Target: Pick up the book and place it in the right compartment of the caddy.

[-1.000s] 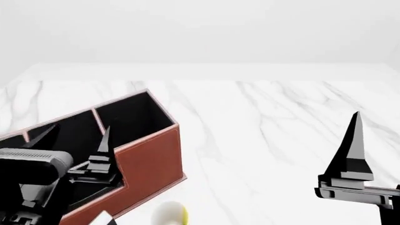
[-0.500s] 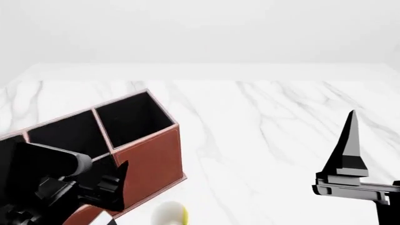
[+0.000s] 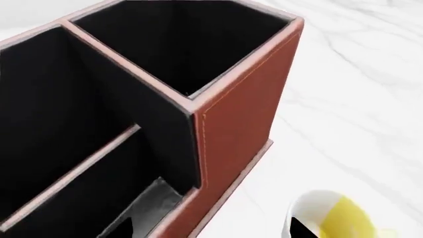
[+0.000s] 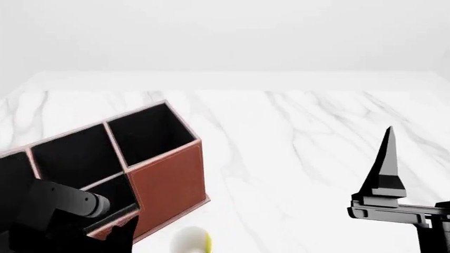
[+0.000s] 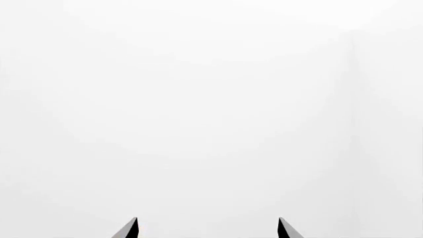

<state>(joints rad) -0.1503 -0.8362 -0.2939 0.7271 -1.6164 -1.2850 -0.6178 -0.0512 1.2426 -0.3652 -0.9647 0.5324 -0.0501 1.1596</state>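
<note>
Reddish-brown leather-look caddy (image 4: 165, 179) stands at the left of the marble table (image 4: 295, 137), turned at an angle, its right compartment (image 4: 147, 134) open at the top. The left gripper (image 4: 123, 237) hangs low by the stepped front; whether it is open I cannot tell. Near the caddy's front corner stands a white-and-yellow mug (image 4: 191, 241), which the left wrist view shows larger (image 3: 337, 218). Wide bare marble lies between it and the right gripper (image 4: 385, 158), spread apart and holding nothing (image 5: 206, 229). No view shows the book.
</note>
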